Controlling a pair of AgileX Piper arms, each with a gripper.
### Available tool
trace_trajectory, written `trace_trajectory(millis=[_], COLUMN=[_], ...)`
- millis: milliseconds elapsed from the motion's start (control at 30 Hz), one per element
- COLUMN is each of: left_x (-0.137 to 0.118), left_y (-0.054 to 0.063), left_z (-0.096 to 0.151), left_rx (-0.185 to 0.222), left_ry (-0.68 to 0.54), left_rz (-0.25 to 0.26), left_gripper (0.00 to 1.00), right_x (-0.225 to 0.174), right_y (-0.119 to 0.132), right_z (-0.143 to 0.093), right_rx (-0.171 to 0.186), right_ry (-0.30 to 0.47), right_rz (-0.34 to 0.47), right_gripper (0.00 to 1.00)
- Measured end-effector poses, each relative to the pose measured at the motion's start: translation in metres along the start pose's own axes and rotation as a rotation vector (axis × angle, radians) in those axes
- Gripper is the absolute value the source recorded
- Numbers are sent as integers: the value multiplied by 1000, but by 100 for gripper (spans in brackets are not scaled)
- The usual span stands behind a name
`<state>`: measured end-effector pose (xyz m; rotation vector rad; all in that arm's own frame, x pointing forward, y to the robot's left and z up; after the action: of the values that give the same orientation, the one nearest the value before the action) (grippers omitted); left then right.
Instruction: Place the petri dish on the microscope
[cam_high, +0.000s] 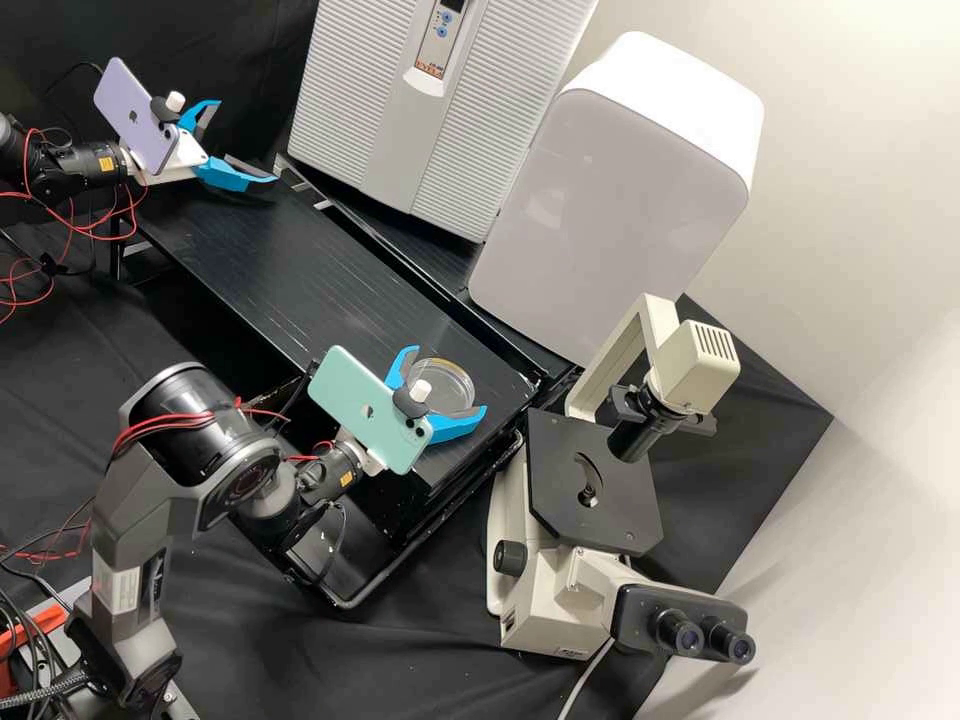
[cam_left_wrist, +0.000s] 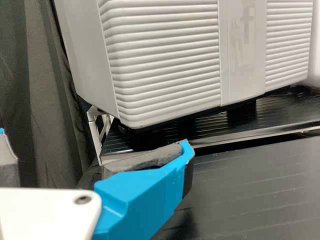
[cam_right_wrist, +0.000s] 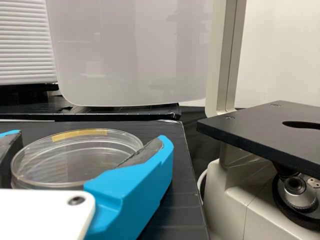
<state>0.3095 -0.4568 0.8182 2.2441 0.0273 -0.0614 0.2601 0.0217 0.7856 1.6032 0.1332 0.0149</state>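
Right claw (cam_high: 450, 378), clamped on the petri dish (cam_high: 447, 384) at the tabletop's (cam_high: 290, 265) right end, left of the microscope (cam_high: 545, 605). Left claw (cam_high: 243, 142), far left, fingers apart.

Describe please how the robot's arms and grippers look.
Both jointed arms are dark grey and black, with red wires and yellow labels near the wrists. The left white and bright-blue gripper has grey pads and a purple phone mounted; the right gripper is also white and blue, with a mint-green phone.
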Motion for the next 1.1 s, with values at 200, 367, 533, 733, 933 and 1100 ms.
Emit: trace_trajectory(millis=[200, 367, 533, 733, 933, 1100], left_x=[0, 0, 0, 0, 0, 0], left_y=[0, 0, 0, 0, 0, 0], left_z=[0, 0, 0, 0, 0, 0], left_rx=[0, 0, 0, 0, 0, 0], left_ry=[0, 0, 0, 0, 0, 0], left_rz=[0, 0, 0, 0, 0, 0], left_gripper=[100, 100, 100, 100, 100, 100], right_x=[-7, -18, -27, -26, 2, 20], right_y=[16, 36, 57, 67, 71, 78], right_z=[0, 2, 6, 15, 37, 57], right_rx=[30, 39, 21, 1, -51, -61], right_ry=[1, 0, -18, -48, -122, -186], right_rz=[27, 94, 181, 227, 245, 269], right_gripper=[0, 0, 0, 0, 0, 0])
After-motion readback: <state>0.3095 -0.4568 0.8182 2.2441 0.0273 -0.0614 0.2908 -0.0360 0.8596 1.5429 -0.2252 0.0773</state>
